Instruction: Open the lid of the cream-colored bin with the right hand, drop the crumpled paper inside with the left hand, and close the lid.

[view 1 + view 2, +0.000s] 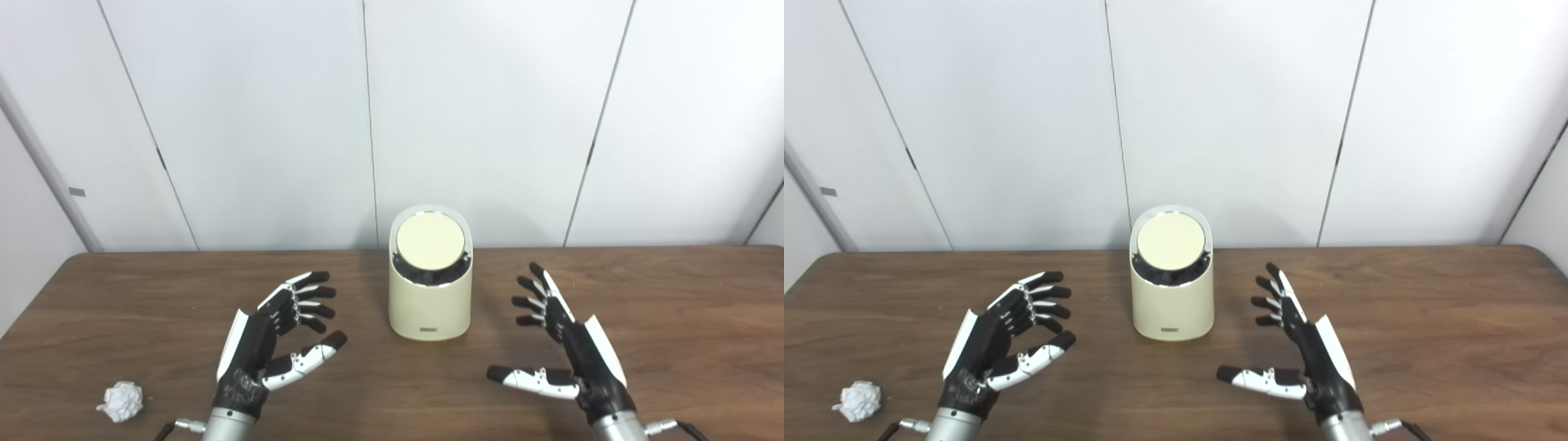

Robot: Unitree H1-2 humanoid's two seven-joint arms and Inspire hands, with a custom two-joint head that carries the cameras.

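Left eye view: one cream-colored cylindrical plastic bin [430, 306], one ball of crumpled white paper [121, 401], two black-and-white robot hands, all on or over one brown wood-grain table [674, 318]. Bin upright near table centre, toward 12 o'clock from the hands, just before the white panelled wall [257, 122]; round cream lid [429, 242] tilted toward the cameras, seated in the slanted top, with a dark band below its lower rim. Contents hidden by the lid. Paper ball lying on bare wood at 8 o'clock from the bin, just left of the left wrist, touching nothing else. Left hand [269, 343] at 8 o'clock of the bin, fingers spread apart, palm turned inward, holding nothing. Right hand [563, 343] at 4 o'clock, likewise splayed and empty, thumb pointing inward. Both well apart from the bin
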